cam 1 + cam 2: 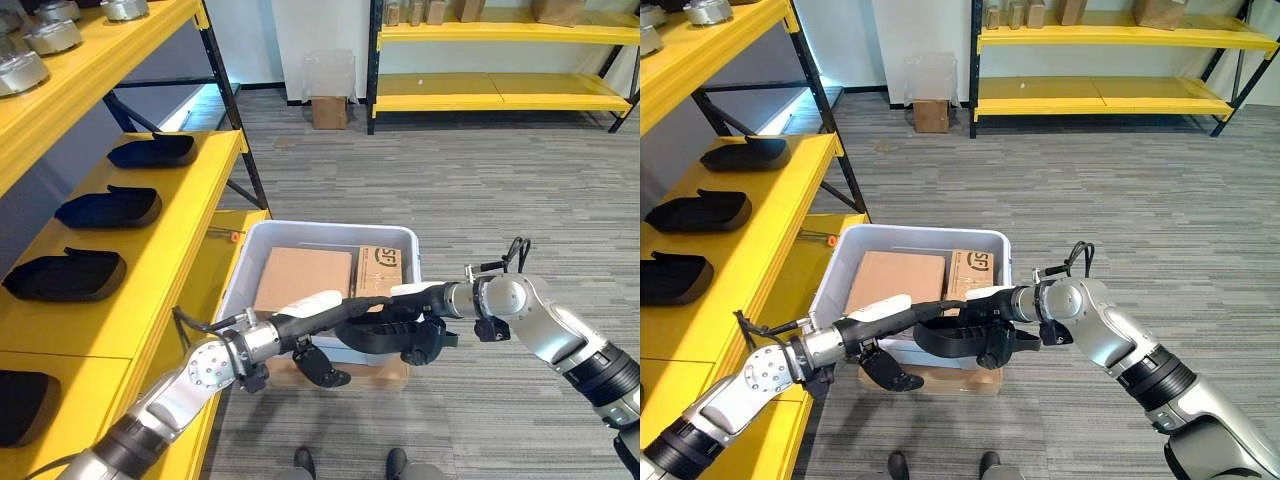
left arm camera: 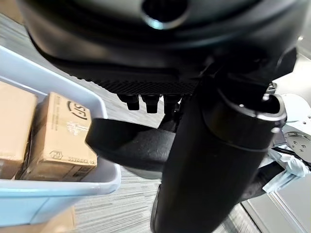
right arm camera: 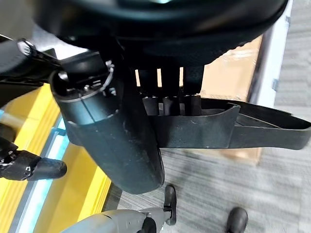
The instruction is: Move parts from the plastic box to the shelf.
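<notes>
Both hands are at one black part (image 1: 962,336), held just over the box's (image 1: 845,254) near rim: the left hand (image 1: 885,318) open at one end, the right hand (image 1: 992,303) closed on the other. It probably needs keeping level while swinging toward the shelf (image 1: 760,250). Other parts (image 1: 698,211) are already taking spots there; cartons (image 1: 897,281) are sitting in the box.

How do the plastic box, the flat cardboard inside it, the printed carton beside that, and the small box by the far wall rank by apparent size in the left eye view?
1. plastic box
2. flat cardboard
3. printed carton
4. small box, though it is farthest from the camera, so its true size is unsure.
</notes>
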Tool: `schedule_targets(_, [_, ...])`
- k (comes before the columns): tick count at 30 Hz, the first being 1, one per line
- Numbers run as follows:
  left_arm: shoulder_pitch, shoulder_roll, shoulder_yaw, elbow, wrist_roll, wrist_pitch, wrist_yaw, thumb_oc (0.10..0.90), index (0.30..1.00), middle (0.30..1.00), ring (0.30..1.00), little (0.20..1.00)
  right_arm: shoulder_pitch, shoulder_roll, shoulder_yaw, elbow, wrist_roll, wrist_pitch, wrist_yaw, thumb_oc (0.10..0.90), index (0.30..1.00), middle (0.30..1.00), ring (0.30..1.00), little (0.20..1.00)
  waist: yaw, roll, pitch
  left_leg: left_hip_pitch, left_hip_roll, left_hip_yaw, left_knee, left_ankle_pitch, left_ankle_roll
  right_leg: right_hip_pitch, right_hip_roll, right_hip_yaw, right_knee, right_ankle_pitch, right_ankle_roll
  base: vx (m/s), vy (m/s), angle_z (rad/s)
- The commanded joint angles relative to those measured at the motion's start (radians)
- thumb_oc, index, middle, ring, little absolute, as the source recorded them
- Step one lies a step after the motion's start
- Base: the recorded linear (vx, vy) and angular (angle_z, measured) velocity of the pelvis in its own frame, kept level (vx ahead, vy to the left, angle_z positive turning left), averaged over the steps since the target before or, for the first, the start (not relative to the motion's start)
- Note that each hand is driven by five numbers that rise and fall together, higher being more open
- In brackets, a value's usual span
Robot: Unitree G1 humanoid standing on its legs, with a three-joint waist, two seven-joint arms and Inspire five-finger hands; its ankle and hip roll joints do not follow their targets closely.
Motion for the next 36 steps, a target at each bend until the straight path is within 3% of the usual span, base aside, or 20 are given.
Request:
schedule_targets(1, [-0.143,-0.080,-0.038,-0.033,-0.002,-0.068,0.078,0.900,1.000,1.000,1.000,1.000,-0.126,0.030,0.004,-0.085,0.000,-0.076,-0.052,0.400,0.300,0.300,0.300,0.300,-0.011,0.000,-0.031,-0.085,0.103,-0.080,-0.056,0.053,-0.071,0.076,-0.054,-0.041,0.057,-0.122,0.033,0.00,0.000,0.00])
schedule_targets(18, [-0.207,-0.135,-0.140,0.011,0.018,0.031,0.088,0.900,1.000,1.000,1.000,1.000,-0.180,0.074,0.059,-0.024,-0.017,-0.109,-0.135,0.400,0.300,0.300,0.300,0.300,-0.022,-0.001,-0.015,-0.093,0.104,-0.078,-0.045,0.049,-0.069,0.064,-0.057,-0.028,0.067,-0.122,0.035,0.00,0.000,0.00])
schedule_targets(19, [-0.211,-0.143,-0.160,0.021,0.013,0.076,0.090,0.900,1.000,1.000,1.000,1.000,-0.182,0.079,0.060,-0.018,-0.019,-0.112,-0.143,0.400,0.300,0.300,0.300,0.300,-0.024,-0.001,-0.013,-0.093,0.105,-0.078,-0.044,0.049,-0.069,0.062,-0.058,-0.027,0.068,-0.122,0.035,0.00,0.008,-0.04])
schedule_targets(23, [-0.212,-0.166,-0.183,0.050,0.031,0.156,0.116,0.900,1.000,1.000,1.000,1.000,-0.187,0.091,0.055,-0.011,-0.004,-0.108,-0.157,0.400,0.300,0.300,0.300,0.300,-0.028,-0.002,-0.008,-0.094,0.104,-0.078,-0.042,0.050,-0.069,0.059,-0.059,-0.025,0.071,-0.121,0.036,0.00,0.012,-0.05])
schedule_targets(34, [-0.238,-0.196,-0.222,0.077,0.087,0.146,0.102,0.900,1.000,1.000,1.000,1.000,-0.209,0.106,0.056,-0.019,-0.023,-0.098,-0.167,0.400,0.300,0.300,0.300,0.300,-0.037,-0.005,-0.001,-0.092,0.106,-0.074,-0.040,0.048,-0.069,0.051,-0.061,-0.019,0.076,-0.120,0.038,0.00,0.000,-0.01])
schedule_targets(36, [-0.250,-0.206,-0.232,0.071,0.086,0.168,0.104,0.900,1.000,1.000,1.000,1.000,-0.211,0.108,0.060,-0.022,-0.021,-0.097,-0.165,0.400,0.300,0.300,0.300,0.300,-0.040,-0.005,-0.002,-0.091,0.106,-0.073,-0.041,0.048,-0.069,0.052,-0.061,-0.018,0.076,-0.120,0.039,0.00,0.000,0.00])
